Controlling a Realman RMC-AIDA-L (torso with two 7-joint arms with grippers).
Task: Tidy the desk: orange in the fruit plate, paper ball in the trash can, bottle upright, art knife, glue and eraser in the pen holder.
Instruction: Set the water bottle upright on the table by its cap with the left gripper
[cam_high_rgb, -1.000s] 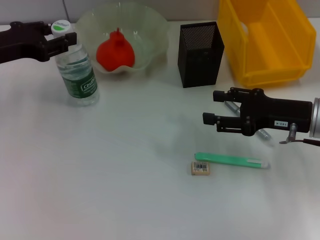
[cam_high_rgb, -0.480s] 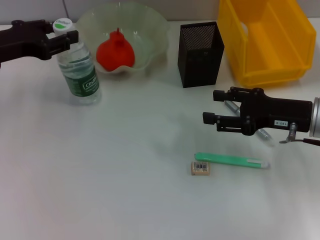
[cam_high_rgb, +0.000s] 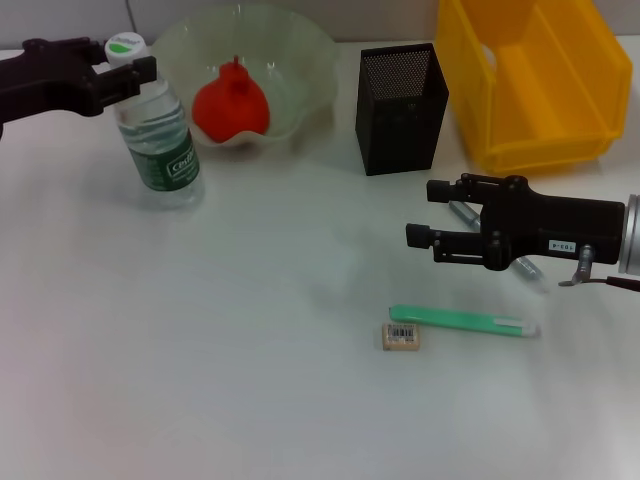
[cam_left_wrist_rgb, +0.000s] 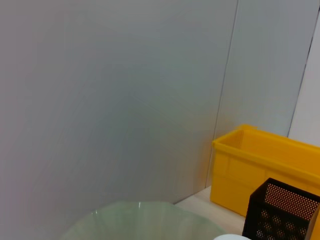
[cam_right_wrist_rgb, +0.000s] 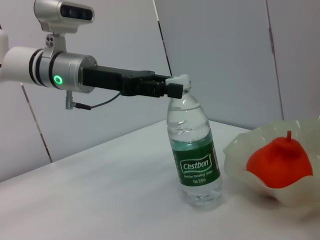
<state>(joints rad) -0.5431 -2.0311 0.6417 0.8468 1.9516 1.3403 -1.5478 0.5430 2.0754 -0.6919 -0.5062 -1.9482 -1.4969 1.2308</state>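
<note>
Slightly more upright than a second ago, the bottle (cam_high_rgb: 157, 130) has had its cap carried a touch toward the far edge of the surface (cam_high_rgb: 200, 380), and its base now sits flatter, near the far left corner, just beside the fruit plate (cam_high_rgb: 300, 60). Its long axis runs close to vertical, cap up, with a small lean remaining (cap tipped a little toward the far left corner). The left gripper (cam_high_rgb: 128, 72) is pinching the bottle at the neck, just under the cap.

To finish this step well, I would say the cap should be brought directly over the base before letting go, and the release made slowly, the fingers spreading without dragging the neck sideways; the bottle is light and tall, so a nudge could topple it into the fruit plate, where the orange (cam_high_rgb: 231, 105) already lies.

The right gripper (cam_high_rgb: 420, 215) hovers with its fingers spread, near the pen holder (cam_high_rgb: 400, 105).
</note>
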